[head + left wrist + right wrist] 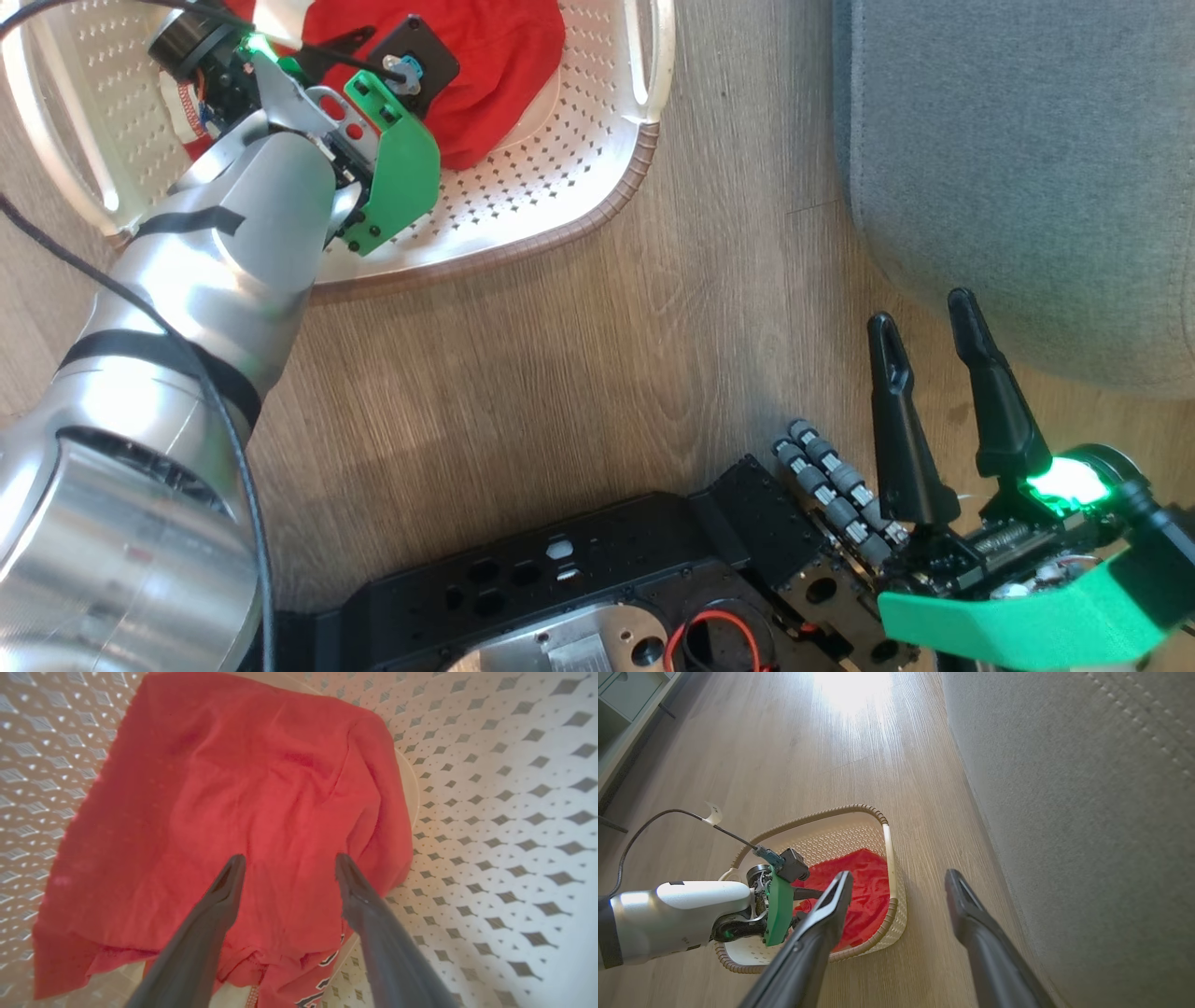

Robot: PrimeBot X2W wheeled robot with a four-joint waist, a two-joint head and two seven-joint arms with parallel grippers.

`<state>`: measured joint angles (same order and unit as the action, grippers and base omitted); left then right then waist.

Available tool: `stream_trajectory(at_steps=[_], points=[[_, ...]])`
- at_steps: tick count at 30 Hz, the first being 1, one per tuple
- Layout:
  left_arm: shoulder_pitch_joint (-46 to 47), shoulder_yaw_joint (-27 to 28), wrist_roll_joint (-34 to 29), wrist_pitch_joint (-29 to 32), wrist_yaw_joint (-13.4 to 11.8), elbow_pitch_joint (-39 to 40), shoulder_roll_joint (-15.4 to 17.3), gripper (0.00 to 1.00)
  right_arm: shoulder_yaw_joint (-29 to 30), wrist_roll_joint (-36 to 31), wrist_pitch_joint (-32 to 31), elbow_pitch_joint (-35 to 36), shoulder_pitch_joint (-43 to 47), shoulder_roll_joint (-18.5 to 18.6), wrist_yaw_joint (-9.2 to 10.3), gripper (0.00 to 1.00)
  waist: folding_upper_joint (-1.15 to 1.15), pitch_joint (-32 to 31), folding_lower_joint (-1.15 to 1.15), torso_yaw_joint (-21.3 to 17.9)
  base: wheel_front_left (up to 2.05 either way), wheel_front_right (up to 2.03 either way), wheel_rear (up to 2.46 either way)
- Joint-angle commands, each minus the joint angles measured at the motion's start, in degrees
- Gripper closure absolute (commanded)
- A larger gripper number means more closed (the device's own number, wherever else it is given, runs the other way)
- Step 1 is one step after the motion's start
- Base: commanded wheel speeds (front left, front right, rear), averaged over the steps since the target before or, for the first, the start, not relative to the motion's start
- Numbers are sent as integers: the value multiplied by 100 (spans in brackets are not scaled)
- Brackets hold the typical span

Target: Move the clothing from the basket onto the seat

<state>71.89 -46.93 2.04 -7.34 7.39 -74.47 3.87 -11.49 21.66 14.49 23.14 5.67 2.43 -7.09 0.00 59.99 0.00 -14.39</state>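
**Setting.** Pale wood-plank floor (579, 373), with sun glare on it beyond the basket (579, 121). The basket stands on this floor.

**1. My left gripper** (289, 859). Fingers spread wide and holding nothing, reaching down inside the basket with the tips over the clothing (243, 793). I cannot tell whether they touch the cloth.

**2. Clothing.** Red and rumpled, lying on the basket's bottom. There is a scrap of black-and-white lettering at the edge nearest my wrist. None of it is on the seat.

**Handling note (my judgement).** The step in hand is the pick.
- Sink the tips into the thick folded ridge, not the flat thin spread.
- Close fully.
- Lift straight up until the hem clears the basket's rim, then swing across. A trailing edge could snag that rim or drag the light basket.

**3. My right gripper** (922, 311). Fingers wide and empty, outside the basket on its seat side, above the floor.

**4. Seat** (1027, 168). Grey cushion near the basket, with a strip of floor between them.

**5. Cabinet** (626, 695). Pale, well beyond the basket, on the side away from the seat.
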Motion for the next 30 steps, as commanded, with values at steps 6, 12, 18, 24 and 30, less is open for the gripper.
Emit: stream_trajectory(at_steps=[6,12,18,24,30], points=[[-97,-127,103,281,4,56,118,0,-198,-82,51,253,405,44,-40,0,0,11,0,27,0,0,0],[-147,-358,91,754,8,53,432,0,-268,-54,51,272,405,44,-40,0,0,17,0,13,0,0,0],[-87,-697,80,1067,9,53,581,0,-328,-33,51,275,377,44,-40,0,0,8,0,-8,0,0,0],[-93,-1244,140,1241,9,52,603,0,-350,-18,51,312,428,44,-40,0,0,-12,0,-26,0,0,0],[-133,-1864,450,1311,9,88,635,0,-398,-21,51,348,460,44,-40,0,0,-16,0,-30,0,0,0]])
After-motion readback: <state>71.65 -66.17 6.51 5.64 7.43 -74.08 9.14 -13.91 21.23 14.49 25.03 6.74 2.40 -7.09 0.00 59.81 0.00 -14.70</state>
